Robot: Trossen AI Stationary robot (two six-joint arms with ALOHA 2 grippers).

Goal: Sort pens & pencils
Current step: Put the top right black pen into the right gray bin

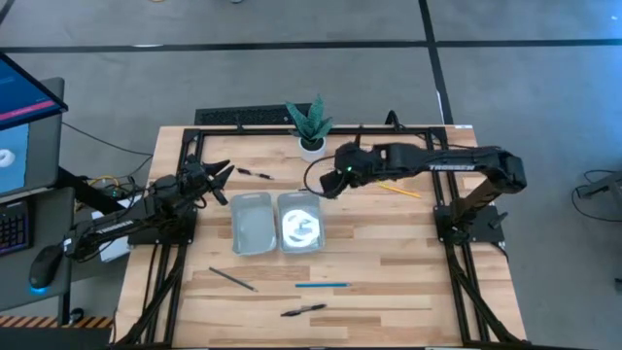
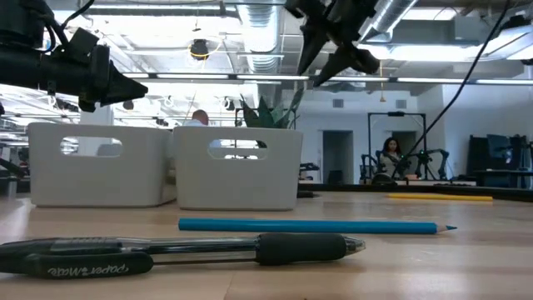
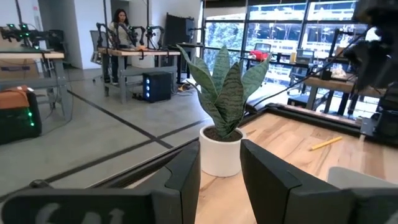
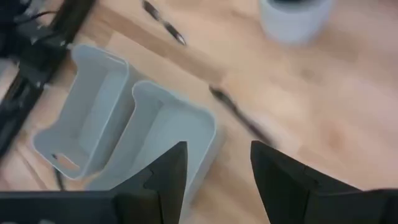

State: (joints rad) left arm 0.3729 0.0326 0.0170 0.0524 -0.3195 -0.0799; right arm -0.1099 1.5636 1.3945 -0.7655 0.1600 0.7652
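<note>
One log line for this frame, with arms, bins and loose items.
left gripper: waiting left of bins, empty | right gripper: open, above pen by plant | bins: no pens or pencils seen

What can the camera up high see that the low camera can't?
Only the high view shows the dark grey pencil and a black pen lying left of the plant. Only the low view shows a seated person in the room behind the table. Both views show the blue pencil, the yellow pencil, the other black pen beside the blue pencil, the two trays and the plant.
</note>
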